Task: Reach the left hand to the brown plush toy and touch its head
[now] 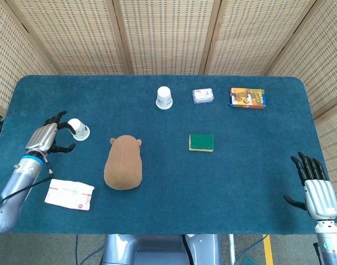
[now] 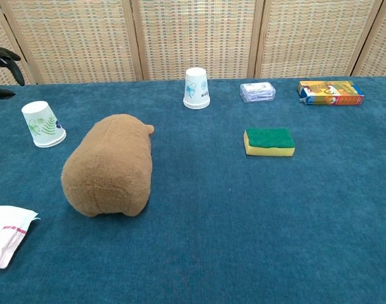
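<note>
Left robot hand: up over the surface's left side, fingers spread, grasping nothing. In head view it sits just beside the near paper cup; touching or not, can't tell. Chest view catches only dark fingertips at the top-left corner.
Right robot hand: at the right front edge, fingers apart & straight, released, nothing in it.
Brown plush toy: lies on the surface left of centre, head w/ small ears pointing to the far side, rump toward the front edge. Left robot hand is to its left, apart from it.
White packet: flat near the front-left edge, below the left arm, left of the toy's rump.
Far paper cup: upside down, far-centre.
Green sponge: right of the toy, w/ open blue cloth between them.
Small wrapped pack & orange box: far-right, near the back edge.
Open room: bare cloth betw. left robot hand & toy; wide bare stretch across the front-right.
</note>
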Controlling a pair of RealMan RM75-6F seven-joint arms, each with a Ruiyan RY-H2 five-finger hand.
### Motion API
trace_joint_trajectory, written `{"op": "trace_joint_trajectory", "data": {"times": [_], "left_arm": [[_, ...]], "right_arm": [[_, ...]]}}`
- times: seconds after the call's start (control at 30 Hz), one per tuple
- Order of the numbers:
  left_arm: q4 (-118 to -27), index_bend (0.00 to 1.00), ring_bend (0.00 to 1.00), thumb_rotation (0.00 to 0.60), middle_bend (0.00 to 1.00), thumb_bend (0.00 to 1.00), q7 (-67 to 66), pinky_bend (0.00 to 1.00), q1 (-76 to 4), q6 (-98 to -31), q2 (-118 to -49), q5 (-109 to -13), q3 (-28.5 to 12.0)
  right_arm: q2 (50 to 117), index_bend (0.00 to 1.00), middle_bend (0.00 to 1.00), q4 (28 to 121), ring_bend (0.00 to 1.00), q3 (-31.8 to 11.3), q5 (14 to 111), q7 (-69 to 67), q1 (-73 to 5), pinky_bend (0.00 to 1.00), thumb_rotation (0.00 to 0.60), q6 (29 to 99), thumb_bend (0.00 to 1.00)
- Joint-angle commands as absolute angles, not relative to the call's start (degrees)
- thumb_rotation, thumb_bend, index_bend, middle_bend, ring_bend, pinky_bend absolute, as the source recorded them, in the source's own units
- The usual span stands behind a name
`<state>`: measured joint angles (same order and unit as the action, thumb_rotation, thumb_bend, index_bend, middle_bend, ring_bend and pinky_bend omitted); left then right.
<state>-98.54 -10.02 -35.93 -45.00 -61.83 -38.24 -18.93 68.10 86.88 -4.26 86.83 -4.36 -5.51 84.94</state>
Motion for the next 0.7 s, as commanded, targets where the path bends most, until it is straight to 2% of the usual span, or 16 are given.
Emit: {"op": "trace_joint_trajectory", "data": {"times": [0.03,0.3,0.7], "left_arm": [[-94.1,0.45,0.00,0.600,0.00,0.36,-12.4,0.00,-41.6,-41.7,-64.7,-31.5,-18.1],[-88.6,0.47,0.00,0.600,0.00,0.36,-17.3,0.00,-49.6,-39.6,-68.8,-20.9,-14.3],[-84.1,0.47,0.00,0.600,0.00,0.36,-20.6,0.00,-56.0,-38.7,-73.9,-12.7,-10.4]], "right_arm": [[68.1,0.01,0.00,86.8,0.00,-4.3,86.8,-4.6,-5.6,0.00,0.600,84.8,0.14],[67.8,0.01,0.00,86.2,0.00,-4.8,85.7,-6.3,-5.6,0.00,0.600,84.5,0.14],[67.5,0.01,0.00,85.5,0.00,-5.2,84.8,-8.3,-5.5,0.00,0.600,84.3,0.14]]}}
